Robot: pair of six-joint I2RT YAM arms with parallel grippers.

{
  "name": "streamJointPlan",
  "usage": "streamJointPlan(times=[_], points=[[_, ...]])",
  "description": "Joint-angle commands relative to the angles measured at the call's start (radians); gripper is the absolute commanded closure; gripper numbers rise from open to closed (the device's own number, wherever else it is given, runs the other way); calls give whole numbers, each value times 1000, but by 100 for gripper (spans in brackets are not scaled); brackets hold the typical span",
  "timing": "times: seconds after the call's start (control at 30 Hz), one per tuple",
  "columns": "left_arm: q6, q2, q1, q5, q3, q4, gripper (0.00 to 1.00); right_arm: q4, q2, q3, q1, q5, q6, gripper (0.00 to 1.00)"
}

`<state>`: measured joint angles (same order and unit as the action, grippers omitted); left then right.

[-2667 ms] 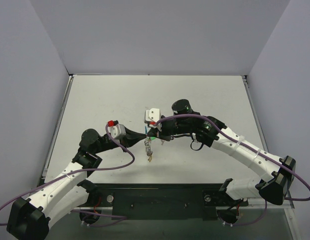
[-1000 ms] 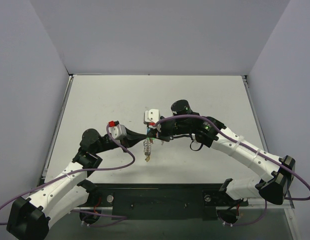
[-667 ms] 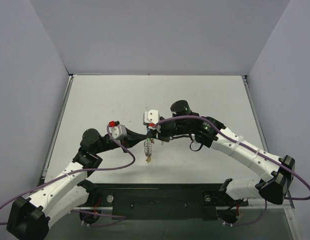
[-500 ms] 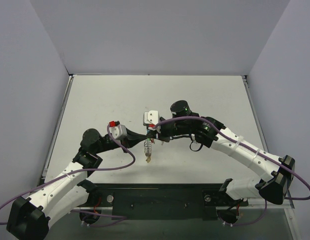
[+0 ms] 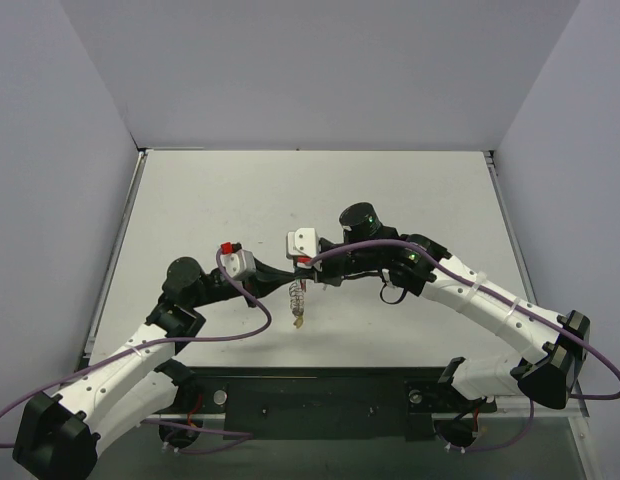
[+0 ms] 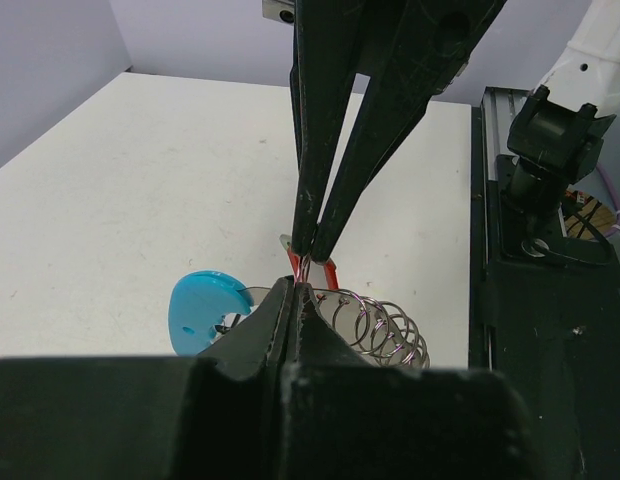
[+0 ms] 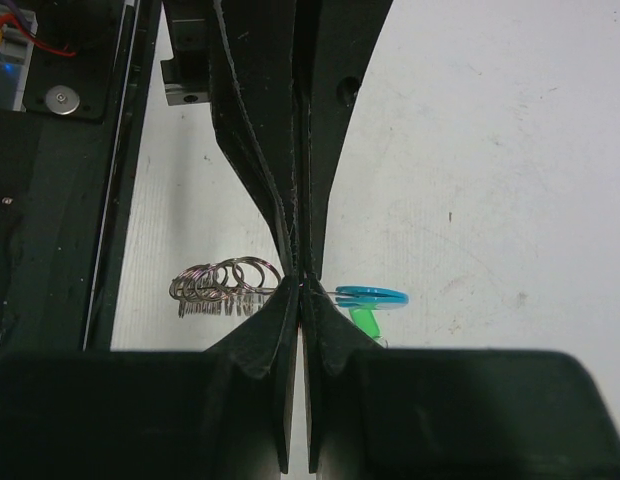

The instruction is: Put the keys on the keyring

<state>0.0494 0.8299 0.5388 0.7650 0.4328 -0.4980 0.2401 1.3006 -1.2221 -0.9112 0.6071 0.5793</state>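
Observation:
Both grippers meet tip to tip above the table's middle. My left gripper [image 5: 288, 272] [image 6: 293, 290] is shut on the keyring [image 5: 297, 298], pinching its thin wire. The silvery coil of rings [image 6: 385, 330] [image 7: 220, 285] hangs to one side, the light-blue tag [image 6: 205, 310] [image 7: 370, 295] to the other, and a small yellow piece [image 5: 298, 322] dangles lowest. My right gripper [image 5: 306, 268] [image 7: 302, 287] is shut on a key with a red tag [image 6: 327, 272], held right against the left jaws. A key with a green tag [image 7: 365, 320] hangs under the blue tag.
The white table [image 5: 410, 190] is walled by grey panels at the back and sides. A black rail [image 5: 320, 395] with the arm bases runs along the near edge. Purple cables loop beside both arms.
The right wrist has shifted slightly down and left, pressing closer to the left jaws. The left wrist crept a little lower. The hanging rings have barely swung.

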Motion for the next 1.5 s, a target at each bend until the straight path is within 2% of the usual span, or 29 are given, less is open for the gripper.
streamJointPlan(times=[0.0, 0.73, 1.47], points=[[12, -5, -2, -13, 54, -74, 100, 64, -23, -8, -12, 51, 37, 100], [18, -2, -5, -20, 58, -70, 100, 114, -24, -22, -12, 54, 88, 100], [20, 3, -3, -10, 60, -73, 100, -2, -4, -20, 14, 76, -88, 100]])
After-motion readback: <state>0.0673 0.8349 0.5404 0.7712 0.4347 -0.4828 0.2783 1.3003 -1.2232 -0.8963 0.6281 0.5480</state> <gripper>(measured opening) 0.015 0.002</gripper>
